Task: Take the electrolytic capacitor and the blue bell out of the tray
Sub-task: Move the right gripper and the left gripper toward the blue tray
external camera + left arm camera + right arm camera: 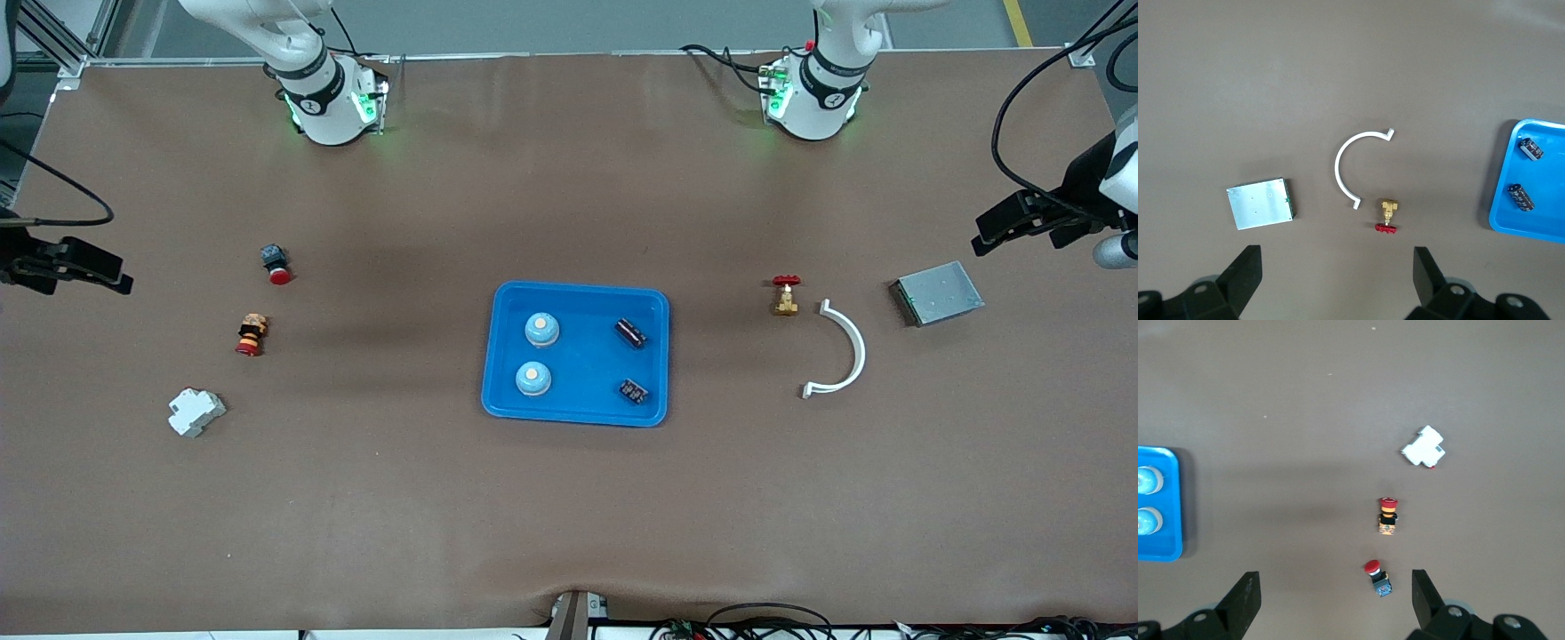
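Observation:
A blue tray [582, 356] lies mid-table. In it are two light-blue bells [541, 330] [533, 379] toward the right arm's end and two black capacitors [631, 332] [634, 391] toward the left arm's end. My left gripper [978, 233] is open and empty, up in the air at the left arm's end of the table. Its wrist view [1337, 267] shows the tray [1545, 220] with both capacitors [1531, 148] [1521, 197]. My right gripper [123, 273] is open and empty at the right arm's end. Its wrist view [1335, 590] shows the tray's edge [1158, 543] with both bells [1148, 480] [1146, 520].
Toward the left arm's end lie a brass valve with a red handle [786, 295], a white curved clip [845, 351] and a grey metal box [938, 293]. Toward the right arm's end lie two red push buttons [276, 264] [252, 334] and a white block [196, 412].

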### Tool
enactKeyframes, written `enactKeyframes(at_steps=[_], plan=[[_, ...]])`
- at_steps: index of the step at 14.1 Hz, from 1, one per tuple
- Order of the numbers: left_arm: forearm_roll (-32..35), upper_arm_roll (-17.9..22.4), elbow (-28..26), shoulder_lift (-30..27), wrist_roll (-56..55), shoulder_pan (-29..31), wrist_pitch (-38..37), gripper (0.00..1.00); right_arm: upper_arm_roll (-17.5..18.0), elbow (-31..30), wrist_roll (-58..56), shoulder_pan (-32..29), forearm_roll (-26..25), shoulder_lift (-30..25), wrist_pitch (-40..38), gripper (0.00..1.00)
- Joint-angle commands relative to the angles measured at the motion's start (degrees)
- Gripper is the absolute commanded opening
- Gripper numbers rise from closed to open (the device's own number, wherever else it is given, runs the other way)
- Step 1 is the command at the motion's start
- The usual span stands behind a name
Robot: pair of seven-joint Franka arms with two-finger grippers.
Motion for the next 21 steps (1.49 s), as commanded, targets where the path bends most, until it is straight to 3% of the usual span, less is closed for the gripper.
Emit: enactKeyframes(at_steps=[1, 9, 14, 21], plan=[[-0.67, -0.2, 0.58, 0.8, 0.0, 0.24, -0.81, 1.0, -0.18, -2.39, 0.53, 2.99, -0.27, -2.0, -0.07, 1.0], [-0.85, -0.72, 3.3, 10.9, -3.59, -2.66, 2.62, 1.0, -0.18, -9.85, 13.35, 10.02, 0.52, -2.0, 6.68, 1.0], [-0.84, -0.72, 4.26, 15.47, -9.83, -7.49, 3.32, 1.0, -0.18, -10.04, 23.8, 16.79, 0.52, 0.63, 11.87, 1.0], [-0.93, -0.72, 10.07, 22.33, -41.45, -16.19, 5.42, 1.0, -0.18, -9.86, 35.76, 24.96, 0.7, 7.74, 19.33, 1.0]])
